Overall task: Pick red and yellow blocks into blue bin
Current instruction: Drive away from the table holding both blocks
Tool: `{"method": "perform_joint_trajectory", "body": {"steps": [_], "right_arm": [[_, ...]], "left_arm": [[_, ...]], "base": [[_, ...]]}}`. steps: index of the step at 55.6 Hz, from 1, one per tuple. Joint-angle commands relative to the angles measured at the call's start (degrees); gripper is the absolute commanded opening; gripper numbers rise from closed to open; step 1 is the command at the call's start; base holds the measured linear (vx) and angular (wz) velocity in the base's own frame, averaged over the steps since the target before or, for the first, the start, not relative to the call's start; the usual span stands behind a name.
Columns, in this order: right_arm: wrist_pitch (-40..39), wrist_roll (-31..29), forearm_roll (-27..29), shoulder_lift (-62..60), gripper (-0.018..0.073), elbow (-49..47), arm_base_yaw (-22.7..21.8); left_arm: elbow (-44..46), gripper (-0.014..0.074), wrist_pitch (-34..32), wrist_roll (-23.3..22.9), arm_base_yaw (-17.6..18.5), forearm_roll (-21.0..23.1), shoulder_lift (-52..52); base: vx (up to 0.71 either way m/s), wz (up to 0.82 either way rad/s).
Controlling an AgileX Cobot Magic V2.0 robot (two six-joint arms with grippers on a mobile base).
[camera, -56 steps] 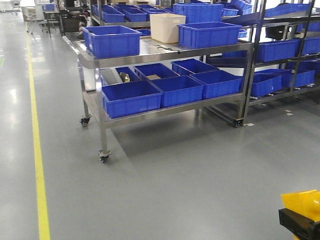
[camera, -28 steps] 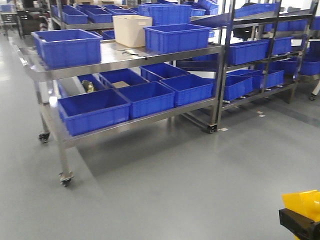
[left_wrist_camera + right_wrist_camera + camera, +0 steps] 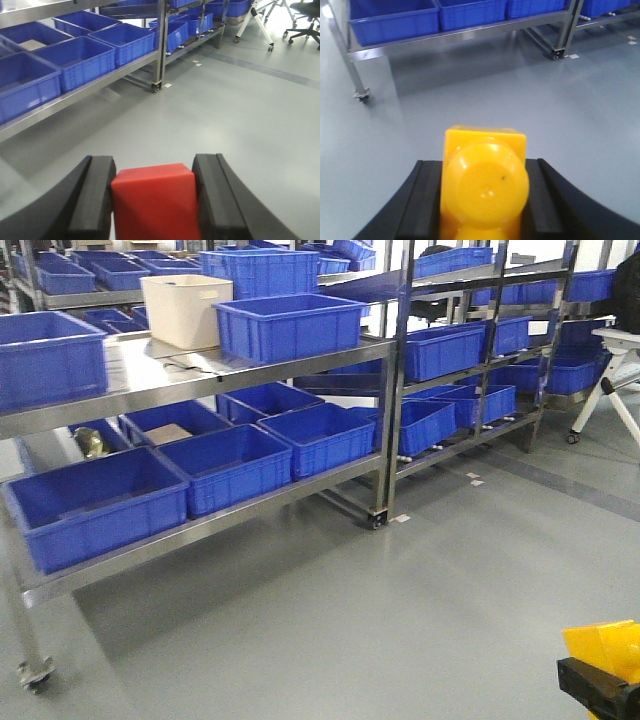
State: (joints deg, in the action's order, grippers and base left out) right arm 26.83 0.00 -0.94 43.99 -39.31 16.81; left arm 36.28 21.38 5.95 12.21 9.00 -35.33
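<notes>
In the left wrist view, the red block (image 3: 152,200), a plain cube, sits clamped between the black fingers of my left gripper (image 3: 154,170), held above the grey floor. My right gripper (image 3: 485,167) is shut on the yellow block (image 3: 485,187), whose round stud faces the camera. That block (image 3: 603,642) and the right gripper's black body (image 3: 598,682) also show at the bottom right corner of the front view. The blue bin is out of view.
A steel trolley (image 3: 300,360) stands ahead to the left, with ribbed blue crates (image 3: 290,325) and a beige tub (image 3: 186,308) on top and more crates (image 3: 228,465) below. Its caster (image 3: 33,673) is near. Crate racks (image 3: 450,345) run rightwards. White stand legs (image 3: 615,380) are far right.
The whole scene has slid left and grown larger in the front view: the trolley now runs off the left edge and more of the racks comes into view. Both blocks stay gripped.
</notes>
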Motion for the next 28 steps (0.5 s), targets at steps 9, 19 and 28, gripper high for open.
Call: {"method": "perform_joint_trajectory", "body": {"steps": [9,19,28], "right_arm": [[-4.3,0.0,-0.3,-0.3,-0.0010,-1.8,-0.2],[-4.3,0.0,-0.3,-0.3,-0.0010,-1.8,-0.2],[-4.3,0.0,-0.3,-0.3,-0.0010,-1.8,-0.2]], "left_arm": [[1.6,0.0002,-5.0,-0.4,0.2,0.7,-0.2],[1.6,0.0002,-5.0,-0.4,0.2,0.7,-0.2],[1.6,0.0002,-5.0,-0.4,0.2,0.7,-0.2]], "base": [[0.54,-0.24],[0.57,-0.32],[0.59,-0.41]]}}
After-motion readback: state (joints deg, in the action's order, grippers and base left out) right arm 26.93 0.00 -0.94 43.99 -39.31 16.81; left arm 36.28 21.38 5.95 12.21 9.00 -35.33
